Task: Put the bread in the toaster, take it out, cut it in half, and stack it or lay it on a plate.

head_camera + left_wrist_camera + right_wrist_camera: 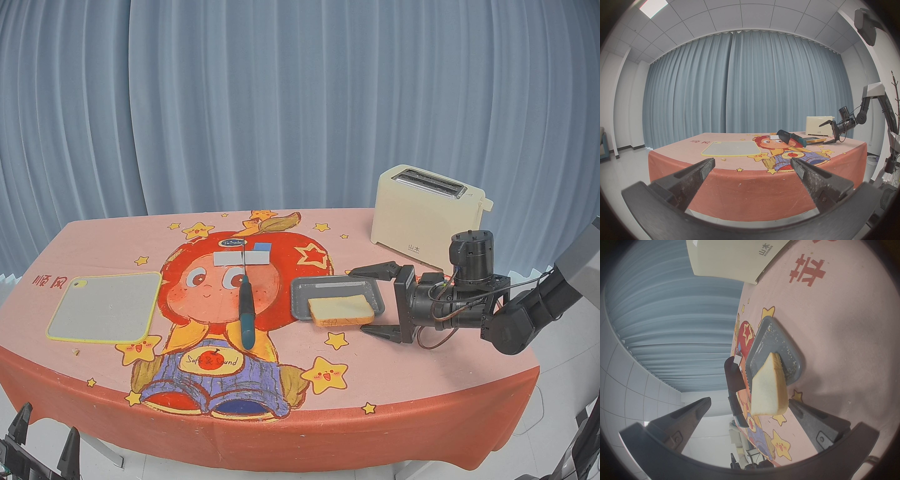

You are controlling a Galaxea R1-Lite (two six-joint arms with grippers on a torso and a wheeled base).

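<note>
A slice of bread lies half on the grey tray, leaning over its near rim. The cream toaster stands at the back right, slots up. My right gripper hovers just right of the bread, turned on its side, open, with nothing between its fingers. A teal-handled knife rests in a stand at the table's middle. My left gripper hangs open just off the table's front left edge, holding nothing.
A grey cutting board with a yellow rim lies at the table's left. The orange cartoon cloth covers the table and hangs over its front edge. Blue curtains close off the back.
</note>
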